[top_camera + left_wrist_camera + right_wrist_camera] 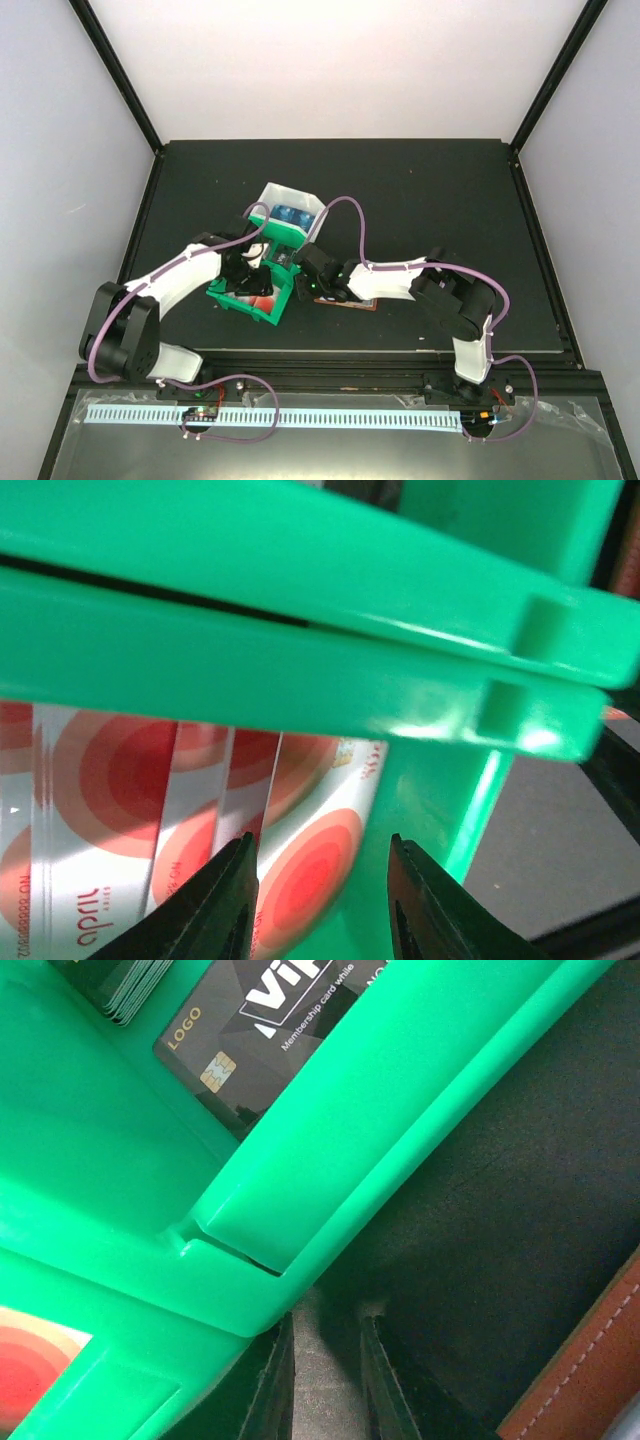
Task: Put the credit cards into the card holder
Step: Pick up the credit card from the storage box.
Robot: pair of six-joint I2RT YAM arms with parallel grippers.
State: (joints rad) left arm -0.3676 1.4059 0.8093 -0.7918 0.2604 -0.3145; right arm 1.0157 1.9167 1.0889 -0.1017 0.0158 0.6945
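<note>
Several red-and-white credit cards [120,810] stand in a compartment of the green tray [300,660]. My left gripper [322,880] is open, its fingertips on either side of the outermost red-and-white card [315,865]. From above, the left gripper [252,272] is down in the tray [262,316]. Black cards [270,1020] lie in another compartment. Blue cards [292,213] sit in the white end compartment. My right gripper [328,1380] is narrowly open and empty, on the mat beside the tray's corner [230,1290]. The brown leather card holder [590,1380] lies just to its right, mostly hidden under the right arm [360,303].
Black mat [430,200] covers the table, with black frame posts at the corners. The right arm [400,275] stretches across the mat toward the tray. Cables loop over both arms.
</note>
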